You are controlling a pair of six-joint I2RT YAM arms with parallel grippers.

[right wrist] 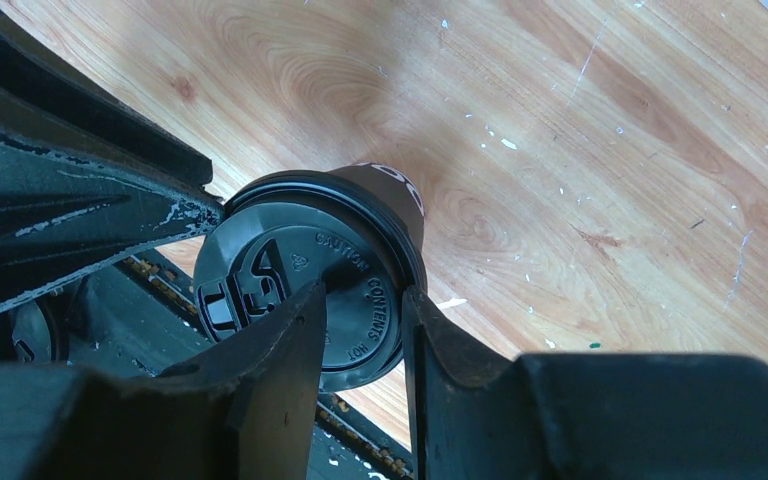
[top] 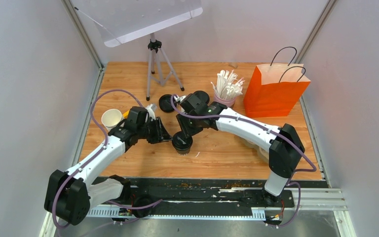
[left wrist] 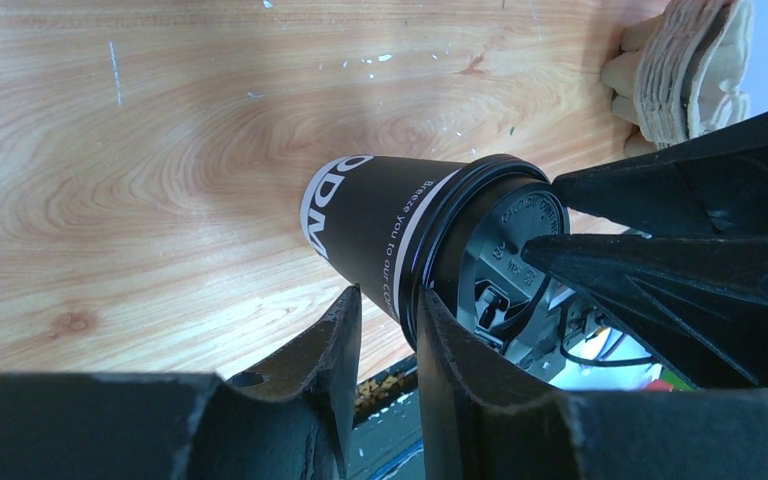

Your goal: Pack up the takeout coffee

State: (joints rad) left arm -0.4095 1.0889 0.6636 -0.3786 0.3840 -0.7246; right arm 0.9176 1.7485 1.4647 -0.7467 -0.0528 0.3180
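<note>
A scuffed wooden tabletop (top: 237, 153) sits boxed in by plain pale-grey walls (top: 24, 74) — a small tripod (top: 154, 61) stands at the back beneath a tilted translucent panel (top: 138, 17).

Both arms reach in low until their tips nearly meet, the left arm (top: 98, 155) stretched forward and to its right, the right arm (top: 246, 126) bowed in a long arc to its left and dipping at the wrist. The left gripper (left wrist: 388, 300) has its fingers nipped across the rim of the cup (top: 182, 143), one against the wall and the other over the lid's edge. The right gripper (right wrist: 365, 300) comes in from the opposite side, jaws narrowed on that same rim, one finger lying across the lid's top.
</note>
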